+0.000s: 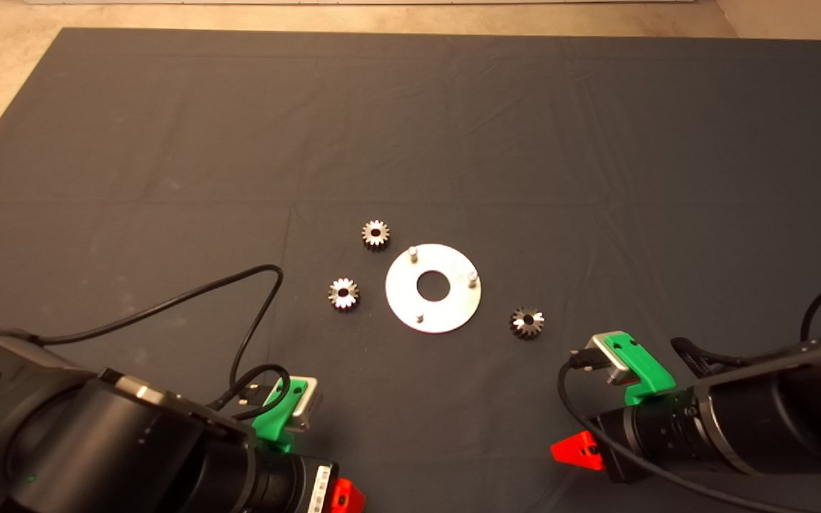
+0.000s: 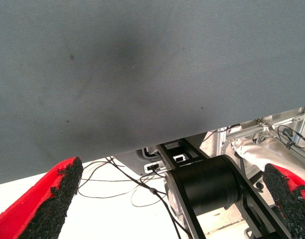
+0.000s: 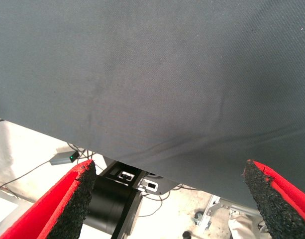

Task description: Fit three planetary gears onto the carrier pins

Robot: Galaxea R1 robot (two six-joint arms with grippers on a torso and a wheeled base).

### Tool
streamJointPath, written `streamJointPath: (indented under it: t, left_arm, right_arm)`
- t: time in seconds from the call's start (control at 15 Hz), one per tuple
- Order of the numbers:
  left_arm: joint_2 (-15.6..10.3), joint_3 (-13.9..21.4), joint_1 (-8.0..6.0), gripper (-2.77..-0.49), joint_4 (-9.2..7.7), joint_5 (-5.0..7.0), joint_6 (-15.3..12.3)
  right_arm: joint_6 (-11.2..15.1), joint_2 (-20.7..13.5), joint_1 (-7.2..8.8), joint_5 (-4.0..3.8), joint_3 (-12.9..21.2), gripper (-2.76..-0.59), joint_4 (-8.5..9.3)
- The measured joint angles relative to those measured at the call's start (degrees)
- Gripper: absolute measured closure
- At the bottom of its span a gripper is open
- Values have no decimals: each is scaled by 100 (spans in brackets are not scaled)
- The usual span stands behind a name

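Dark mat [image 1: 168, 142], planetary gears [image 1: 375, 234] beyond parked pincers [image 2: 167, 199]

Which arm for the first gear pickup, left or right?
Probably right. The right pincer is open, and the lone gear right of the disc lies just ahead of it. The left pincer, also open, sits farther from its two gears.
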Motion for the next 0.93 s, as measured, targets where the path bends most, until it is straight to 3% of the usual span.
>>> streamJointPath:
  t: [0.4,0.53,0.67,0.93]
  left_arm:
    - [-13,0,0,-262,0,1,0]
    - [-12,0,0,-262,0,0,0]
    - [-11,0,0,-262,0,-2,2]
    - [-15,0,0,-262,0,0,2]
  right_arm:
    - [-80,-150,3,2,-2,-221,0]
    - [-397,-403,4,0,-38,-221,-2]
    - [-972,-570,3,-2,-181,-221,-5]
    - [-1362,-658,3,-2,-755,-221,-17]
